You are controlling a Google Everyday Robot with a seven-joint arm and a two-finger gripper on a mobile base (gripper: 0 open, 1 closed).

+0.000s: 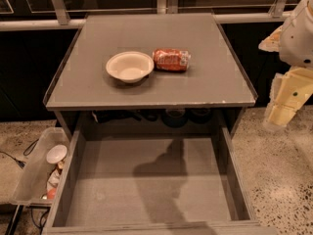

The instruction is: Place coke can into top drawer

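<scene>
The coke can [171,59] lies on its side on the grey cabinet top [195,82], just right of the cream-white bowl [129,66] and almost touching it. The top drawer [146,180] is pulled fully out below the cabinet top; its flat grey floor holds nothing and carries a shadow. My gripper [279,117] hangs at the right edge of the view, beside the cabinet's right side and above the floor. It is well to the right of the can and holds nothing that I can see.
A translucent plastic bin [34,175] with small items stands on a black support left of the drawer. Cables lie under it. Dark objects sit in the recess behind the drawer. A railing and glass panels run behind the cabinet.
</scene>
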